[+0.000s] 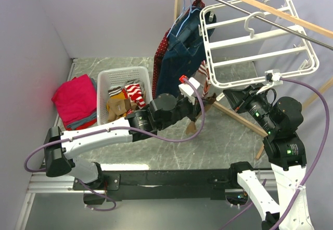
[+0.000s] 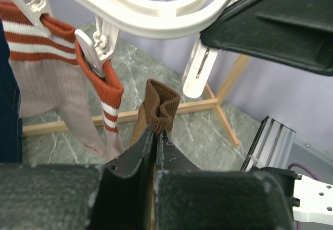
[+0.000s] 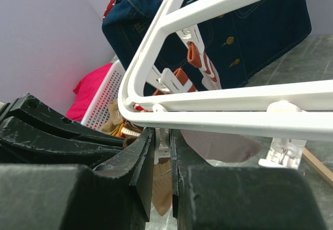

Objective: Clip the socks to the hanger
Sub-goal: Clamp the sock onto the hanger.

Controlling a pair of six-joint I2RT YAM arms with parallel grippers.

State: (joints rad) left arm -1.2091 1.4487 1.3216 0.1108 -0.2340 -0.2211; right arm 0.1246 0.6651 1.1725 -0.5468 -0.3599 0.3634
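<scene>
Basket [image 1: 102, 99], white perforated plastic, stands on the marbled tabletop [image 1: 171, 152], left of and lower than the drying frame [image 1: 258, 41]. It holds a jumble of small fabric pieces: one red-and-white striped piece [image 1: 134, 91], the others tan, mustard, grey and dark-and-white striped.

Left arm – reaches from its base past the basket to a spot under the frame's near-left corner, forearm roughly level. The left gripper [image 2: 156, 135] is pinched tight on a brown ribbed sock [image 2: 161, 105]. The sock's folded cuff stands up above the fingertips, just below the frame's rim and beside a hanging white clip [image 2: 199, 68].

Right arm – rises to the right of the frame, wrist turned toward the frame's near edge. The right gripper [image 3: 161, 134] is nearly closed directly under a frame bar, with the upper part of the white clip nipped in the narrow gap between its fingers.

On the frame, toward its left end, hang two taupe socks [image 2: 36, 84] with rust, white-striped cuffs, each held by its own clip.

Surroundings: a navy denim garment [image 1: 179, 58] hangs just left of the frame on a light-blue hanger [image 1: 187, 12]. A folded pink cloth [image 1: 75, 102] lies far left of the frame, beyond the basket. The wooden rack's legs [image 1: 244, 123] cross below the frame.
</scene>
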